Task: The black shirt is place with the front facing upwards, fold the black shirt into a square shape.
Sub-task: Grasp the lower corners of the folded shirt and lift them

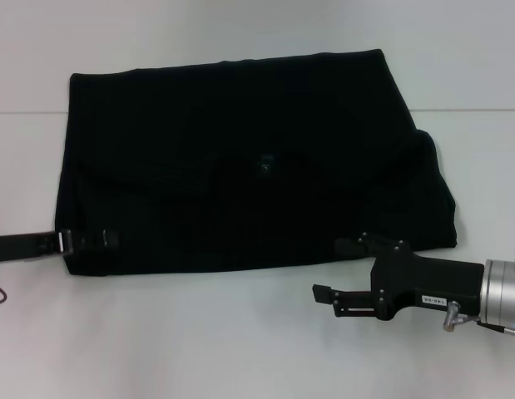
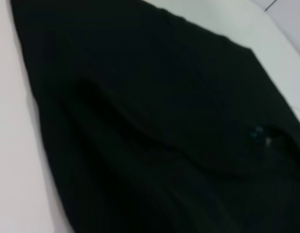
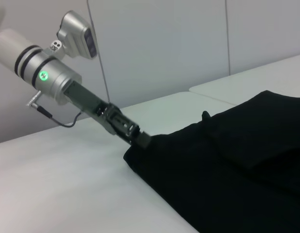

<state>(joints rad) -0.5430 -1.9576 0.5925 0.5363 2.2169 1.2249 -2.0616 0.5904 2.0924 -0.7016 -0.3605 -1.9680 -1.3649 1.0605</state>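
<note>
Surface: white table [image 1: 240, 332] carried the black shirt [image 1: 240, 166], partly folded, lettering hidden.
Left gripper [image 1: 103, 240]: at shirt's near-left edge; we could not tell its grip.
Right gripper [image 1: 334, 301]: jaws apart, empty, just off near-right hem, we judged for the next fold.

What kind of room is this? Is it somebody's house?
Probably not a house; it looks like a robot lab. A black shirt lies on a plain white table, with bare pale wall panels behind and robot arms at each side.
</note>
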